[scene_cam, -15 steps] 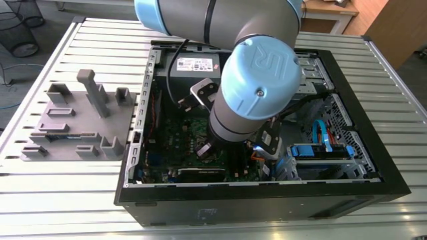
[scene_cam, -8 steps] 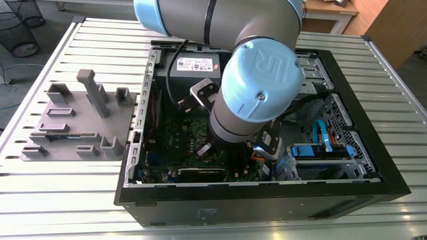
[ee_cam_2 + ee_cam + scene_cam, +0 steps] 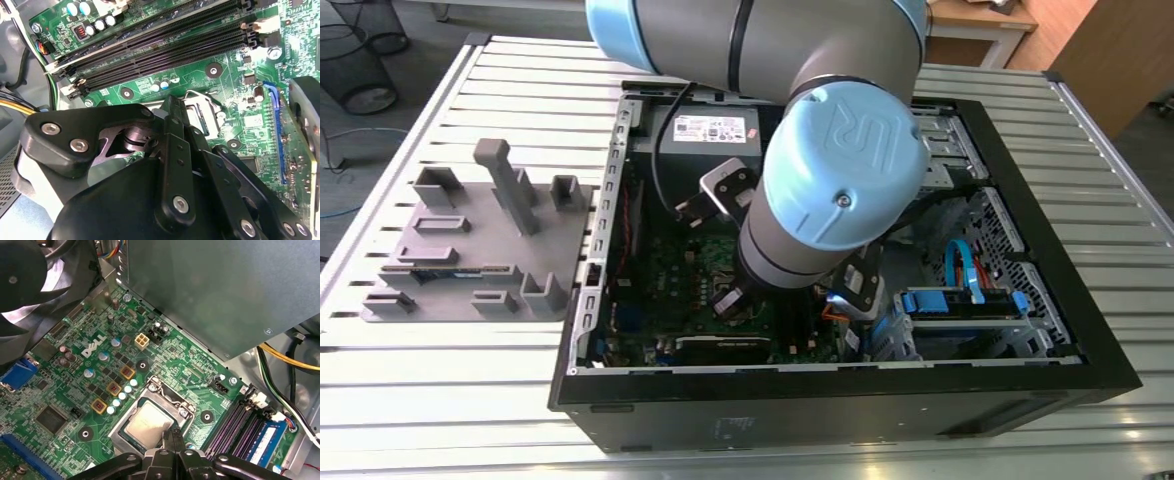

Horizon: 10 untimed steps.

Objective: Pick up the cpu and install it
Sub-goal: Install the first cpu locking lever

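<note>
cpu (image 3: 146, 422) is the one to watch, but take it from the widest: the slatted table (image 3: 440, 400), the open computer case (image 3: 854, 420) lying on it, and the arm (image 3: 841, 150) reaching down into that case. Inside, the green motherboard (image 3: 75, 390) spreads beneath the grey power supply box (image 3: 215, 290), with memory slots (image 3: 165, 45) running alongside. Down at the socket frame (image 3: 167, 396), in the first wrist view, the gripper (image 3: 173, 436) hangs with its fingertips drawn together and nothing clamped between them, right over one edge of the chip. The cpu lies flat, silvery top up, within that frame. Whether it's fully seated, I can't say. Now the danger, as I judge it: if the chip sits a shade out of register, a downward press from those closed tips could crush the socket contacts beneath. A sideways nudge could ride a corner up onto the frame and leave it tilted. And the broad gripper linkage is close to the board, so a careless swing could clip the small capacitors (image 3: 116, 402) beside the socket
</note>
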{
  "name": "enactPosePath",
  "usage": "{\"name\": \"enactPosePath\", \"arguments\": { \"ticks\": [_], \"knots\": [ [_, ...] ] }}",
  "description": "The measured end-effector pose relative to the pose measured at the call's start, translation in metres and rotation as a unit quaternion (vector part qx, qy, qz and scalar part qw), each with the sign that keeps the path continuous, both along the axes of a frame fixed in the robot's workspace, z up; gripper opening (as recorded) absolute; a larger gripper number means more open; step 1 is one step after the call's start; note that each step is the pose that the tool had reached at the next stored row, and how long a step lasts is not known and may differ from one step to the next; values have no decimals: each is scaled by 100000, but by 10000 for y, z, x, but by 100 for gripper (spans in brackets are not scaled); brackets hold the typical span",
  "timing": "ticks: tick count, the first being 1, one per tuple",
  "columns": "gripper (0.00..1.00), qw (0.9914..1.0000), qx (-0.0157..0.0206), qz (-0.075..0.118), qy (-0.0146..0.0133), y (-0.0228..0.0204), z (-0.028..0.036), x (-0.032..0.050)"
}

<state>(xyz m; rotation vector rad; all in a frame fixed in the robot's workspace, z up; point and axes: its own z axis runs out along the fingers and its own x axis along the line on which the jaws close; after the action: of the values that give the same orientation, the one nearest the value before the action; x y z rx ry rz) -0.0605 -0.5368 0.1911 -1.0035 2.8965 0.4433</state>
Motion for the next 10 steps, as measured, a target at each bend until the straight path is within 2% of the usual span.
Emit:
{"name": "enactPosePath", "arguments": {
  "ticks": [10],
  "knots": [
    [11, 99999, 13, 429, 9, -13, -14, 8]
  ]
}}
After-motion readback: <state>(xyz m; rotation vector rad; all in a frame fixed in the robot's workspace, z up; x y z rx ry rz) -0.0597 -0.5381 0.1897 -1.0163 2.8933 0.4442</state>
